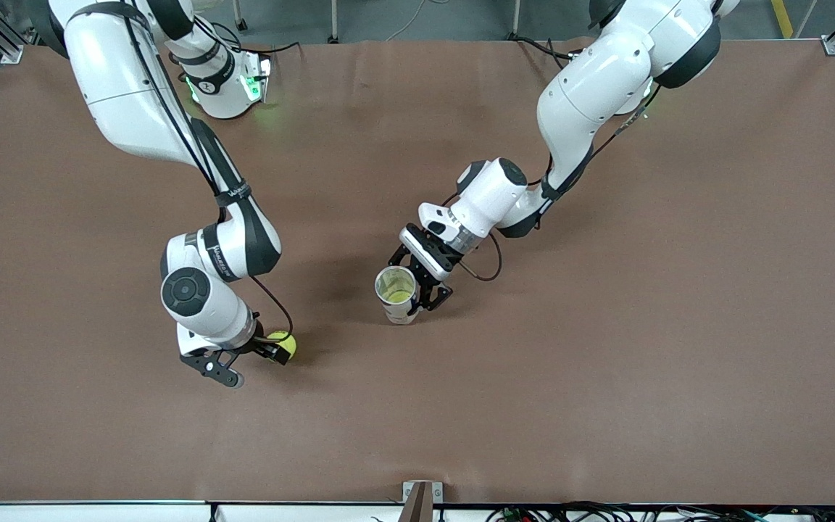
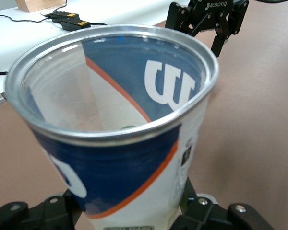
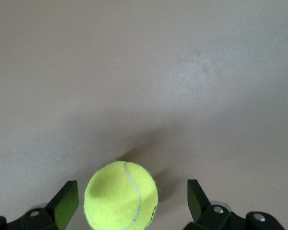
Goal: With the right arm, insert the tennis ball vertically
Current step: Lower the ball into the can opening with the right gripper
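We were at the pick-up step: the tennis ball (image 3: 121,195) lay on the table (image 1: 606,362), toward the right arm's end and nearer the front camera than the can (image 1: 396,293). The right gripper (image 1: 247,361) hovered just above it, jaws fully wide (nothing gripped yet); closing came next, we judged. The left gripper (image 1: 417,279) clasped the can upright, mouth up.

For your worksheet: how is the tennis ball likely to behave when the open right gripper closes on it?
The tennis ball is round and lies loose on the table, so an off-centre touch would probably roll it away. Its fuzzy felt likely grips rather than slips. With the right gripper open above it, it probably squashes slightly, not cracks.
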Robot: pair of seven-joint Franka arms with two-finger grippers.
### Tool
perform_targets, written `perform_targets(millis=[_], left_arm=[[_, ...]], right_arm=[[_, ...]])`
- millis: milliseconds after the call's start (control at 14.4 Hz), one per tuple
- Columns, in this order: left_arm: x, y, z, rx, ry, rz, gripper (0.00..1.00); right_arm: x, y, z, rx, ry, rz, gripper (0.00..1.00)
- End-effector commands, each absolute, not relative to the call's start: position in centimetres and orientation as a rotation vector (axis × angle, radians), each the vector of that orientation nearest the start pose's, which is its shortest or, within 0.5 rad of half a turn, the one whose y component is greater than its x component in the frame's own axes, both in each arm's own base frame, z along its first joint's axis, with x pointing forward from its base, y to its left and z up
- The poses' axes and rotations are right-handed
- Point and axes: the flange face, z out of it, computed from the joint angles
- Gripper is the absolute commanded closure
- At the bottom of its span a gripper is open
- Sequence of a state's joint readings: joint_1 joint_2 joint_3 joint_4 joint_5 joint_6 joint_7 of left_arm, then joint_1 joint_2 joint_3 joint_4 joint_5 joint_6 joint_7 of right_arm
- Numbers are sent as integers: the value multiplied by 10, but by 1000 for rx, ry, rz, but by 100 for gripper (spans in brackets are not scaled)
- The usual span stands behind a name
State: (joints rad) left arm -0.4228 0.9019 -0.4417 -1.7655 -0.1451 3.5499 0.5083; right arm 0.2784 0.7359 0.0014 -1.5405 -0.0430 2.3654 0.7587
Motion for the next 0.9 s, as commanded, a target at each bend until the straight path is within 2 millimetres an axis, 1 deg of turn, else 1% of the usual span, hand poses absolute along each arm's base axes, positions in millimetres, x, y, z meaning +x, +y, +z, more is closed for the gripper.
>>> perform_targets(millis=[0, 70, 209, 557, 626, 696, 765, 835], left_arm=[[505, -470, 190, -2912, 1370, -1467, 21], [505, -470, 190, -2910, 1372, -1467, 21], [504, -470, 190, -2911, 1373, -1465, 21], [503, -471, 188, -2914, 1374, -1459, 21], [503, -471, 189, -2914, 1372, -1461, 21], [504, -470, 189, -2915, 1369, -1461, 21], [504, -470, 190, -2914, 1368, -1464, 21], [503, -470, 188, -2916, 1369, -1458, 21]], right_arm=[[682, 199, 221, -3039, 688, -155, 0], [678, 199, 214, -3040, 687, -152, 0], [676, 199, 208, -3031, 685, -167, 0], [674, 203, 198, -3034, 680, -152, 0], [673, 204, 195, -3036, 678, -147, 5], [673, 204, 195, -3036, 678, -147, 13], [674, 204, 196, -3037, 673, -149, 26], [674, 205, 196, -3036, 671, -149, 44]])
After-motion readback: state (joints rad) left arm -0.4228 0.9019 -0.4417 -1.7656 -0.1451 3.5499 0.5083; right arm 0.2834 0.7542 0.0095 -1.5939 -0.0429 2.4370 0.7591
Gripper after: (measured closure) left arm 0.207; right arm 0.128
